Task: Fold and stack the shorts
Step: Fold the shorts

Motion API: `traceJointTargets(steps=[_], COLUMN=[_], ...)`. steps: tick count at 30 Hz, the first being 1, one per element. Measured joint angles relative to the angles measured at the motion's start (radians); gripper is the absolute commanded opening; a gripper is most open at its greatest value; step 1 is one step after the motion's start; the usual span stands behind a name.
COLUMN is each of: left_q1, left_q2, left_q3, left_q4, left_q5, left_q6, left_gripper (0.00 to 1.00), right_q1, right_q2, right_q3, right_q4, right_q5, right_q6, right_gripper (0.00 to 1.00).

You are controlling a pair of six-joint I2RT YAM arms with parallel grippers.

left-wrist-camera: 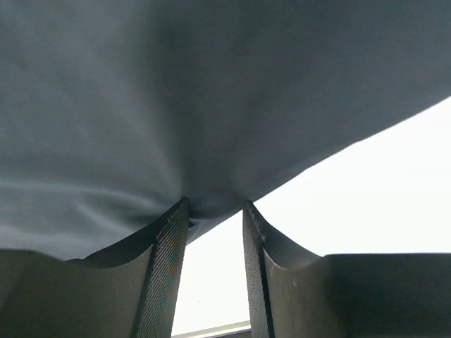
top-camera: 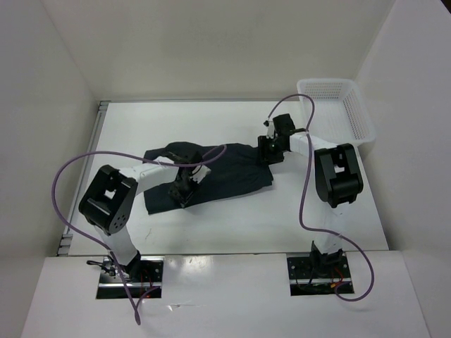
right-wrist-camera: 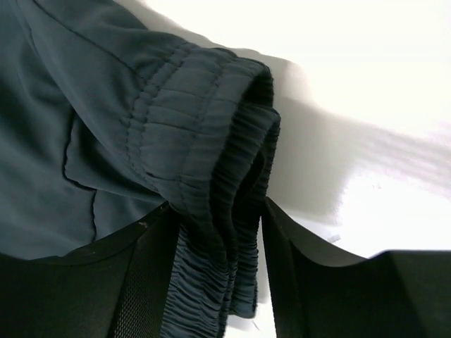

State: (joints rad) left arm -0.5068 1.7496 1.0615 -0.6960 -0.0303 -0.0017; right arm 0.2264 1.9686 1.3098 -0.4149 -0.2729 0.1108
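The dark shorts [top-camera: 229, 172] lie spread across the middle of the white table. My left gripper [top-camera: 184, 191] is at their near edge, left of centre. In the left wrist view the fabric [left-wrist-camera: 211, 91] bunches at the gripper [left-wrist-camera: 216, 205], with creases running to the narrowly spaced tips. My right gripper [top-camera: 270, 151] is at the shorts' far right corner. In the right wrist view the gathered elastic waistband [right-wrist-camera: 204, 141] is doubled over and fills the gap of the gripper [right-wrist-camera: 220, 204]. No drawstring shows.
A white mesh basket [top-camera: 363, 120] stands at the far right corner of the table. Purple cables [top-camera: 304, 190] loop over both arms. White walls close in the table at the back and both sides.
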Motion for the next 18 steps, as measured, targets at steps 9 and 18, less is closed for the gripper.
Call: traceJointTargets(steps=[9, 18], left_q1=[-0.066, -0.034], left_q2=[-0.013, 0.016], left_q3=[0.021, 0.423], left_q4=[-0.043, -0.089], left_q5=[-0.025, 0.068], left_q6=[-0.001, -0.001], left_gripper=[0.45, 0.46], right_q1=[0.000, 0.007], right_q2=[0.051, 0.051], right_q3=[0.076, 0.062], right_q4=[0.008, 0.012], right_q5=[-0.018, -0.060], right_q6=[0.003, -0.003], right_gripper=[0.63, 0.47])
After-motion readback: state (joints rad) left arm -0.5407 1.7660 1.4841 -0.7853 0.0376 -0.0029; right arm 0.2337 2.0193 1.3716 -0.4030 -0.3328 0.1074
